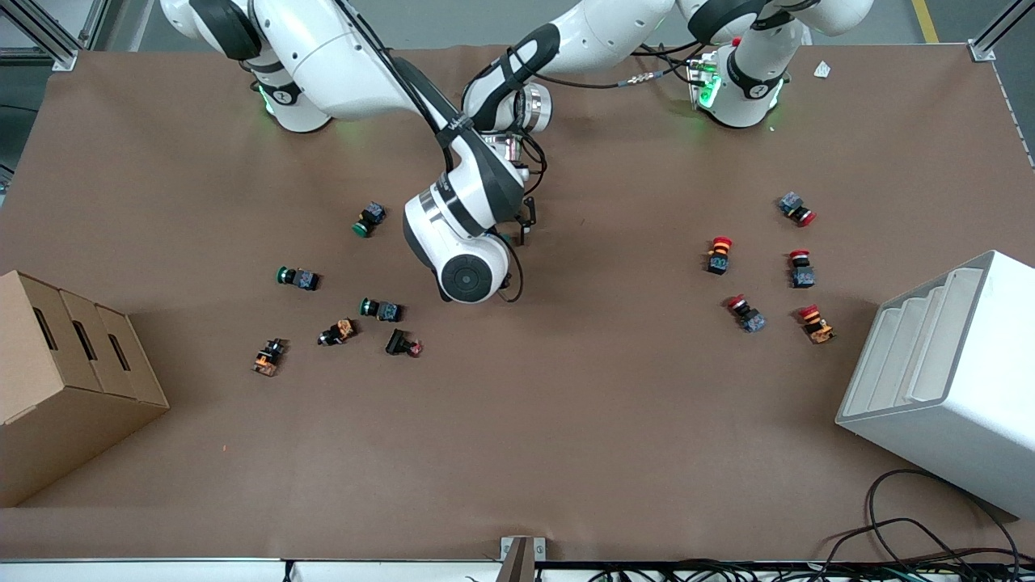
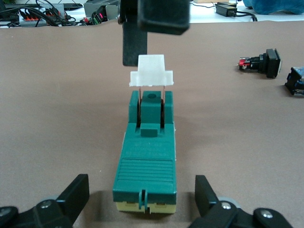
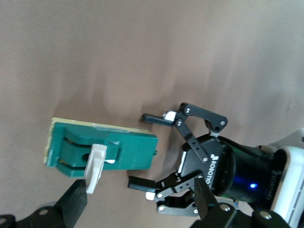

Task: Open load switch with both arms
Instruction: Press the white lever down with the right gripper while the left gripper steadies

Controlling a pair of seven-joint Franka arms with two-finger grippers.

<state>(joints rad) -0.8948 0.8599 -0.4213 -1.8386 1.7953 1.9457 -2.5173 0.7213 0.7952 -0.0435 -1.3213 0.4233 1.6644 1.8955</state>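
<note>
**Slip risk at lever: body not yet clamped**

Jaws first. Left gripper [image 3: 145, 149]: fingers spread wide, one each side of the load switch [image 2: 147, 156] at its plain end. Neither pad touches the body as far as I can tell, so nothing pins it down yet. Right gripper [image 3: 140, 192]: also wide, directly over the switch's lever end, one finger right beside the white lever [image 2: 152, 71]. Contact w/ the lever looks likely but I can't confirm it.

Switch lies flat on the brown table [image 1: 566, 420], lever end raised and tilted up off the green body. In the front view the right arm's wrist hides most of it.

What could go wrong, in my judgement:
- Right finger pushes the lever before left closes → whole block slides or spins on the cloth instead of opening.
- Left closes off-centre → block twists and the lever swings away from the right finger.
- One-finger push w/o a pinch → finger rides off the lever's edge.
- Hard sideways load → thin lever arms could bend.

A black push button [image 2: 261, 62] lies near the switch's lever end. It's clear of both grippers, so low snag risk.
</note>
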